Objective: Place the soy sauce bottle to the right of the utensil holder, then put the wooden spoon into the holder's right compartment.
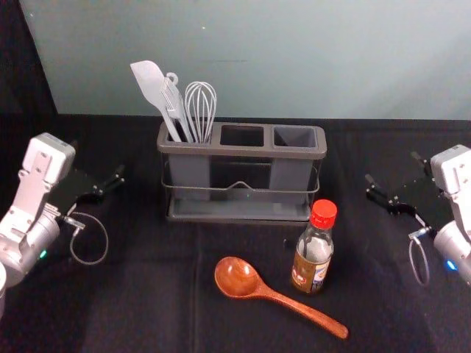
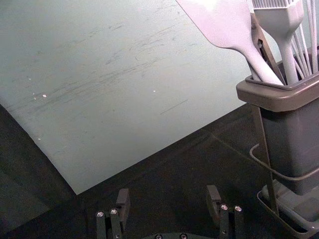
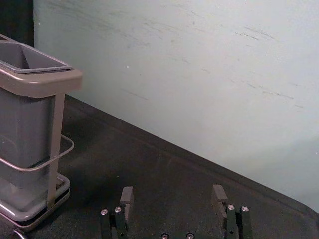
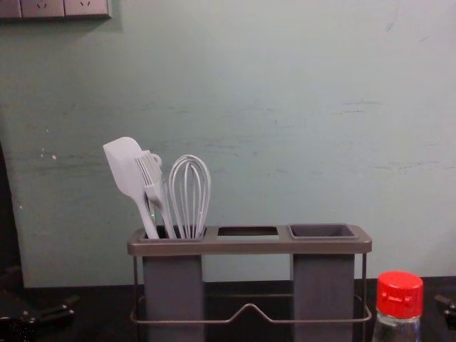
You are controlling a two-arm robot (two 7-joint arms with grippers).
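- Head view: the soy sauce bottle (image 1: 311, 259) stood upright on the black-covered bench (image 1: 140, 301), in front of the right end of the utensil holder (image 1: 237, 218), with its red cap on.
- The wooden spoon (image 1: 238, 278) lay on the bench in front of the holder; its bowl was towards the left, and its handle ran rightwards and nearer the robot, passing in front of the bottle.
- The holder's left compartment held a white spatula (image 1: 151, 83), a brush (image 1: 174, 105) and a whisk (image 1: 200, 107), all with their heads up. Its right compartment (image 1: 295, 137) was open at the top.
- The left gripper (image 1: 97, 158) was over the bench, to the left of the holder and apart from it. In the left wrist view its jaws stood wide apart, with nothing between them.
- The right gripper (image 1: 391, 167) was over the bench, to the right of the holder and the bottle, touching neither. In the right wrist view its jaws also stood well apart and gripped nothing.
- In the chest view, the bottle's cap rose at the lower right, just past the holder's right end, and a wall socket panel (image 4: 53, 7) showed at the upper left.
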